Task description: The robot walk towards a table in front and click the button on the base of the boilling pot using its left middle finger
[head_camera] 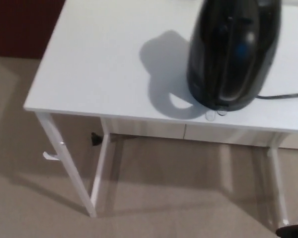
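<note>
The black boiling pot point(233, 52) stands on the white table point(99, 64), near its front edge at the right of the head view. A small clear button point(216, 115) sticks out from the pot's base toward me. The pot's top is cut off by the picture edge. My left hand does not show. A black sliver of my right hand point(294, 231) peeks in at the bottom right corner, far below the table top.
A black cord point(283, 95) runs right from the pot across the table. White table legs point(67, 166) stand on beige floor, with a pale drawer front point(149, 130) under the top. A dark red wall point(20, 25) lies at the far left.
</note>
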Robot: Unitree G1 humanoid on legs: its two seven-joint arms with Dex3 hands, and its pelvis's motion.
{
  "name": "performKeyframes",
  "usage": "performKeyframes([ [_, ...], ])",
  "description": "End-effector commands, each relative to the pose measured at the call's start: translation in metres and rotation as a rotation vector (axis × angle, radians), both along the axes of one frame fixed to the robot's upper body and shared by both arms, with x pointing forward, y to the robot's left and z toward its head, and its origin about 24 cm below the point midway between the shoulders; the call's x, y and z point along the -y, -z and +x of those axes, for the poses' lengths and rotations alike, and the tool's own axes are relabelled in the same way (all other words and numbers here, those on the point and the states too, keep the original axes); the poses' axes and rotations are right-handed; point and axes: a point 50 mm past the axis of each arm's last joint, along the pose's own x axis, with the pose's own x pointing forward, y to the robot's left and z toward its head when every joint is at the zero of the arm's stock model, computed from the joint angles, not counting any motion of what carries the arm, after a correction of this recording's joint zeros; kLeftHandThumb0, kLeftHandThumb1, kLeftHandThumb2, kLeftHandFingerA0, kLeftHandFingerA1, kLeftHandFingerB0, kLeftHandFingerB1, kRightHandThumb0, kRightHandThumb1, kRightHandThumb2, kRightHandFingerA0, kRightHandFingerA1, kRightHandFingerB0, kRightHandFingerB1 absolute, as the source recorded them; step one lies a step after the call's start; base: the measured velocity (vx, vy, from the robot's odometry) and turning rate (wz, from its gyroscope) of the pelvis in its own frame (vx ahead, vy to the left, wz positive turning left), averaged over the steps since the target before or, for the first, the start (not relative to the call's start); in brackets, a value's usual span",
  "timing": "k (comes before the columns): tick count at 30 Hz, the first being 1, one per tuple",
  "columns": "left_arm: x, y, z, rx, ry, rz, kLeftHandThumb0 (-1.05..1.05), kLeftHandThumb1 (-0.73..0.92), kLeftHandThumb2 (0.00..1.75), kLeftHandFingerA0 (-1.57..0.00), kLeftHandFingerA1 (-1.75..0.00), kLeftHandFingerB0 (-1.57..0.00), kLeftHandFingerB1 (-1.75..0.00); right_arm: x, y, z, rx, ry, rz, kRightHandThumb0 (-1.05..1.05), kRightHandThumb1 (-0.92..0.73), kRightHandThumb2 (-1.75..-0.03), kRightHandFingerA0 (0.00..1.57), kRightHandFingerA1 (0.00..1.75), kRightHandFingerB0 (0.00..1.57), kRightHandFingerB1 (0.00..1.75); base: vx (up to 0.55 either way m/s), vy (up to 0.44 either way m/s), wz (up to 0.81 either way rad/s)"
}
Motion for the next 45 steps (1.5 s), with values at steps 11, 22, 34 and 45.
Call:
performKeyframes([
  [11,-0.005,0.002,-0.008,-0.008,-0.017,0.004,-0.2,0.63,0.58,-0.45,-0.41,-0.34,-0.34,0.004,0.003,-0.005,-0.037,-0.006,0.0,-0.21,-0.39,-0.51,0.93,0.58,0.76,0.55,0.07,0.011,0.04],
  [22,0.014,0.002,-0.012,0.04,0.077,0.023,-0.26,0.6,0.58,-0.46,-0.39,-0.36,-0.34,0.004,0.003,-0.006,-0.041,-0.012,-0.004,-0.21,-0.39,-0.51,0.93,0.58,0.79,0.55,0.04,-0.094,0.04],
  [34,0.073,-0.003,-0.005,0.157,0.362,0.01,-0.25,0.58,0.57,-0.46,-0.38,-0.37,-0.34,0.001,0.001,-0.001,-0.034,-0.034,-0.01,-0.22,-0.39,-0.51,0.9,0.56,0.77,0.54,0.05,-0.164,0.04],
  [45,0.084,-0.008,-0.005,0.174,0.412,0.002,-0.28,0.6,0.58,-0.45,-0.37,-0.36,-0.33,0.0,0.002,-0.004,-0.037,-0.044,-0.008,-0.23,-0.38,-0.51,0.92,0.56,0.78,0.54,0.03,0.08,0.01],
])
